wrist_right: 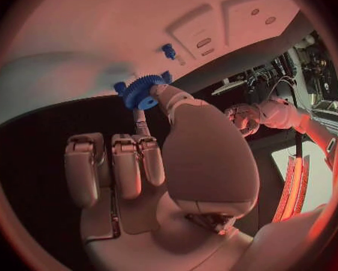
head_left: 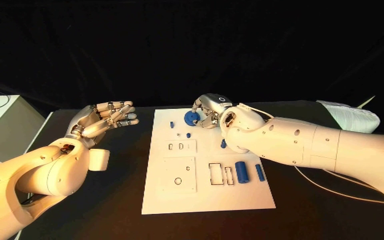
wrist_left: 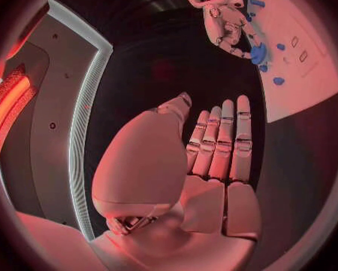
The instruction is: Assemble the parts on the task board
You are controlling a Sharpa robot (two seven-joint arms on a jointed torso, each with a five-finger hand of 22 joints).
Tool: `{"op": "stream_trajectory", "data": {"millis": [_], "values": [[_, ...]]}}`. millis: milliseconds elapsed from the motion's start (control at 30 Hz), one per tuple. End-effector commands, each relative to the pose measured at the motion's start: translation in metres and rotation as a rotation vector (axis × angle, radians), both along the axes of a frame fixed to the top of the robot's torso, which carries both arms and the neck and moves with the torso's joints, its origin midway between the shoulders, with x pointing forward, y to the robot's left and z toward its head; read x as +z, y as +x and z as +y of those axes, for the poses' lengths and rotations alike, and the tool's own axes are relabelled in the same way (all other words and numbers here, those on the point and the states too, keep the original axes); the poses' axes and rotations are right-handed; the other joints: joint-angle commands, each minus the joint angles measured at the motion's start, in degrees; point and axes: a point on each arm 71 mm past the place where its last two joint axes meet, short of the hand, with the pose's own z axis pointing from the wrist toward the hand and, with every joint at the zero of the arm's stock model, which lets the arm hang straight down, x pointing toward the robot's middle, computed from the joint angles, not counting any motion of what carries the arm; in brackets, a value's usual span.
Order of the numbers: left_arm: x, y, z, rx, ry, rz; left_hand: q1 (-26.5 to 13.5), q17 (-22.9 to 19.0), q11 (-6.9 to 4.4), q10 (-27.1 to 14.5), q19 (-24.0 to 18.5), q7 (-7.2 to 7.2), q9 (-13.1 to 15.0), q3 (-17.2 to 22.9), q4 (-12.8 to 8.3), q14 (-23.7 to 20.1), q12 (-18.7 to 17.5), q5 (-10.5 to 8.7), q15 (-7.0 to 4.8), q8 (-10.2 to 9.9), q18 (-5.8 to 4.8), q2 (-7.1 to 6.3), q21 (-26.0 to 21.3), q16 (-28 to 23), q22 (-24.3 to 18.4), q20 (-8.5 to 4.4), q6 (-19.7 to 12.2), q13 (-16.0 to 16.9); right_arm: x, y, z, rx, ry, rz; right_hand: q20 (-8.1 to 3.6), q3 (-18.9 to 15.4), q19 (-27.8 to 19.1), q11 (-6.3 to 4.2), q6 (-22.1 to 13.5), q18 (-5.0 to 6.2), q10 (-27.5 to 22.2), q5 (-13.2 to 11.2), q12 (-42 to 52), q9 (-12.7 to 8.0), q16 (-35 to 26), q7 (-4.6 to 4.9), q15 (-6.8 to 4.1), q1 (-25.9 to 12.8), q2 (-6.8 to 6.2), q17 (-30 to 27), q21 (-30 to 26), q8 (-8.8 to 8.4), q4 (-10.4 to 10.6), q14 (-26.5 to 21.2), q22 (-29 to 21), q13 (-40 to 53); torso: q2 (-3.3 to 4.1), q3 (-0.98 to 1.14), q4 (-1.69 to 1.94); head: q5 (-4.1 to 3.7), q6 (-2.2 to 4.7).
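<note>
The right hand (head_left: 215, 111) pinches one blue gear (head_left: 191, 118) over the far end of the white task board (head_left: 206, 195), and I think the gear must go down onto the board just below it. The left hand (head_left: 104, 119) is partly open and holds nothing, off to the side. Two long blue pegs (head_left: 241, 171) lie near the board's right edge

I work in a robotics lab: a black table (head_left: 120, 206) set against black backdrop, a white task board (head_left: 204, 195) with cut-out slots, and cabled equipment racks (wrist_right: 270, 72) behind my wrist.
</note>
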Motion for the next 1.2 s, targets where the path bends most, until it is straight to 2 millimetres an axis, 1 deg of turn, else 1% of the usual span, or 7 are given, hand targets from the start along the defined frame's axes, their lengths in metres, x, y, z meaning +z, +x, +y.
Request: {"op": "stream_trajectory", "data": {"millis": [33,200,333,533,667,967,1200], "values": [[0.001,-0.001,-0.003,-0.019,-0.007,-0.008,0.05,0.05,0.14,0.34,-0.07,0.93,-0.08,0.29,0.04,-0.37,-0.34,-0.25,0.16,-0.29,0.27,-0.53,0.17,0.16,-0.09,0.17,-0.24,-0.03,-0.001,0.000,0.005,-0.012,-0.037,-0.032,-0.24,0.08,4.89,-0.30,1.87,-0.62,5.96,-0.16,0.12,0.36,0.25,-1.48,-0.30,-0.49,-0.26,15.06,0.31,0.55,-0.15,5.97,12.64,15.06,-0.01,-0.01,0.20,-0.03,-0.10],[0.001,-0.001,-0.003,-0.018,-0.006,-0.008,0.05,0.05,0.14,0.34,-0.07,0.93,-0.08,0.29,0.04,-0.37,-0.34,-0.25,0.16,-0.29,0.27,-0.53,0.17,0.16,-0.09,0.17,-0.24,-0.03,-0.008,0.003,0.015,-0.015,-0.054,-0.024,-0.24,0.12,4.88,-0.32,1.84,-0.62,5.96,-0.16,0.12,0.35,0.25,-1.49,-0.30,-0.46,-0.26,15.06,0.30,0.54,-0.19,5.97,12.63,15.06,0.04,-0.05,0.13,0.15,-0.17],[0.001,-0.001,-0.002,-0.017,-0.006,-0.007,0.05,0.05,0.14,0.34,-0.07,0.93,-0.08,0.29,0.04,-0.37,-0.34,-0.25,0.16,-0.29,0.27,-0.53,0.17,0.16,-0.09,0.17,-0.24,-0.03,-0.011,0.005,0.020,-0.016,-0.066,-0.016,-0.24,0.14,4.89,-0.31,1.71,-0.62,5.96,-0.28,0.12,0.31,0.25,-1.46,-0.29,-0.52,-0.36,15.06,0.31,0.48,-0.24,5.97,12.64,15.06,0.08,0.08,0.00,0.45,-0.29],[0.002,-0.001,-0.002,-0.017,-0.006,-0.007,0.05,0.05,0.14,0.34,-0.07,0.93,-0.08,0.29,0.04,-0.37,-0.34,-0.25,0.16,-0.29,0.27,-0.53,0.17,0.16,-0.09,0.17,-0.24,-0.03,-0.014,0.007,0.027,-0.017,-0.087,-0.017,-0.24,0.14,4.87,-0.30,1.64,-0.61,5.96,-0.38,0.12,0.29,0.25,-1.44,-0.27,-0.60,-0.41,15.06,0.27,0.46,-0.24,5.97,12.59,15.06,0.05,0.05,0.01,0.41,-0.40],[0.002,-0.001,-0.002,-0.017,-0.005,-0.007,0.05,0.05,0.14,0.34,-0.07,0.93,-0.08,0.29,0.04,-0.37,-0.34,-0.25,0.16,-0.29,0.27,-0.53,0.17,0.16,-0.09,0.17,-0.24,-0.03,-0.015,0.009,0.028,-0.022,-0.101,-0.016,-0.23,0.12,4.88,-0.26,1.53,-0.62,5.96,-0.54,0.12,0.25,0.25,-1.39,-0.24,-0.78,-0.48,15.06,0.29,0.41,-0.22,5.97,12.62,15.06,0.03,0.06,0.04,0.47,-0.52],[0.002,-0.001,-0.002,-0.016,-0.004,-0.006,0.05,0.05,0.14,0.34,-0.07,0.93,-0.08,0.29,0.04,-0.37,-0.34,-0.25,0.16,-0.29,0.27,-0.53,0.17,0.16,-0.09,0.17,-0.24,-0.03,-0.015,0.012,0.026,-0.046,-0.117,-0.038,-0.22,0.10,4.88,-0.24,1.47,-0.62,5.96,-0.65,0.12,0.23,0.25,-1.37,-0.22,-0.90,-0.53,15.06,0.29,0.39,-0.20,5.97,12.63,15.06,0.03,0.16,-0.13,0.61,-0.54],[0.002,-0.001,-0.001,-0.015,-0.004,-0.006,0.05,0.05,0.14,0.34,-0.07,0.93,-0.08,0.29,0.04,-0.37,-0.34,-0.25,0.16,-0.29,0.27,-0.53,0.17,0.16,-0.09,0.17,-0.24,-0.03,-0.014,0.013,0.024,-0.054,-0.121,-0.059,-0.21,0.09,4.92,-0.22,1.42,-0.64,5.96,-0.77,0.12,0.21,0.25,-1.36,-0.19,-1.02,-0.57,15.06,0.35,0.39,-0.19,5.97,12.71,15.06,0.01,0.20,-0.08,0.62,-0.67]]}}
